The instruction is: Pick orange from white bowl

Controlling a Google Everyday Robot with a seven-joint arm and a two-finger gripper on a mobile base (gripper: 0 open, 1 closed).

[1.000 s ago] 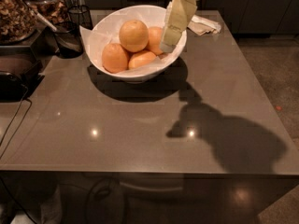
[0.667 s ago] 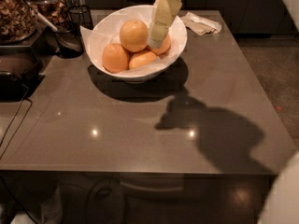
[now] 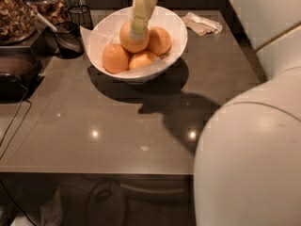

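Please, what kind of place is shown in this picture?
Probably a kitchen or office pantry: a grey counter carries a white bowl of fruit, snack jars stand at the left, and napkins lie behind. The hand is over the top orange.

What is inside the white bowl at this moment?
Four fruits: the orange on top, three smaller fruits beside and below it. The hand hangs over the orange, covering part of it. The white bowl has its floor hidden under the fruit.

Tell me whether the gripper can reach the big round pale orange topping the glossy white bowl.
Probably yes: the gripper hangs at the orange, which lies uncovered on top in the white bowl.
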